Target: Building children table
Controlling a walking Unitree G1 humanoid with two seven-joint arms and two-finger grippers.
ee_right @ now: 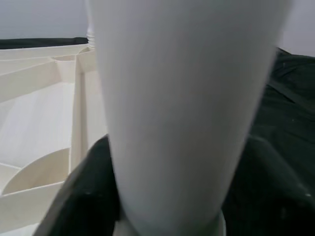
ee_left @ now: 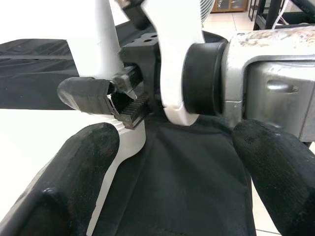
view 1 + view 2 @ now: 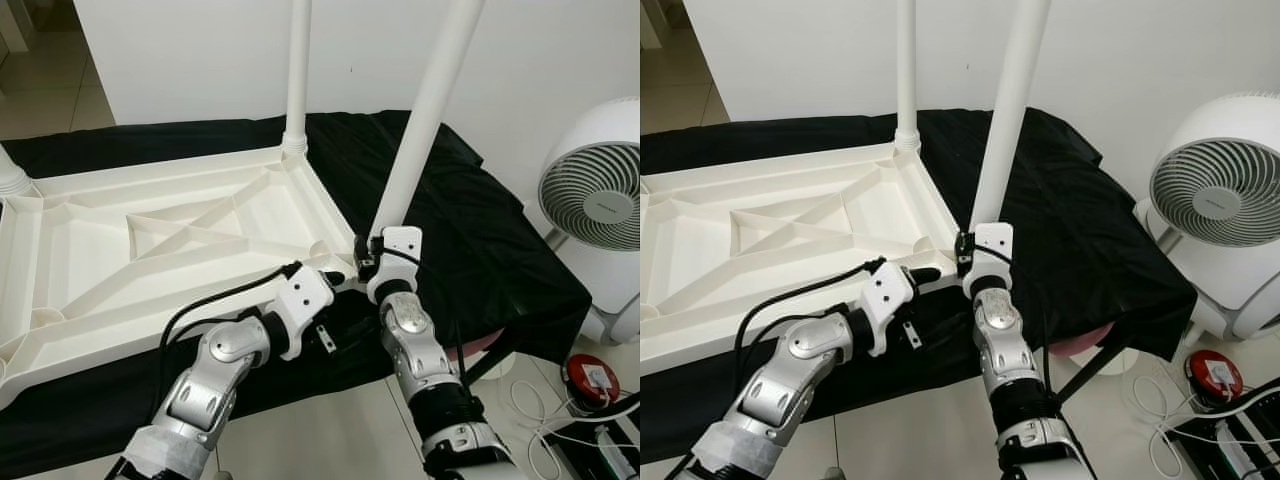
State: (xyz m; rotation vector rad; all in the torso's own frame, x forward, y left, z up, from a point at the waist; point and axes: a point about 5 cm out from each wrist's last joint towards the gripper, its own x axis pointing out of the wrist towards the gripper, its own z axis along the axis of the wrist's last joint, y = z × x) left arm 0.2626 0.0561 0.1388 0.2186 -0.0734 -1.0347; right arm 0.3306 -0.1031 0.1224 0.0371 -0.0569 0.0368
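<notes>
Head views – tabletop: white children's tabletop [image 3: 180, 240] lies upside down, ribbed underside up, on a black cloth [image 3: 470, 230] over a low platform.
Head views – fitted leg: one white leg [image 3: 297, 70] stands upright in the far corner socket, at 12 o'clock from the grippers.
Head views – held leg: second white leg [image 3: 425, 110] stands tilted at the near right corner, its foot at the socket.
Head views – right gripper: right gripper [image 3: 372, 250] is clenched around the base of the held leg.
Head views – left gripper: left gripper [image 3: 920, 276] sits at the same corner, at 7 o'clock from the right gripper, fingers spread.
Head views – surroundings: white fan [image 3: 597, 195] at 3 o'clock; red object [image 3: 590, 378] and cables on the floor.
Left wrist view: black fingers [image 2: 74, 167] apart, nothing between them; right gripper's wrist just ahead.
Right wrist view: held leg [image 1: 182, 98] close between the fingers; tabletop ribs behind.
</notes>
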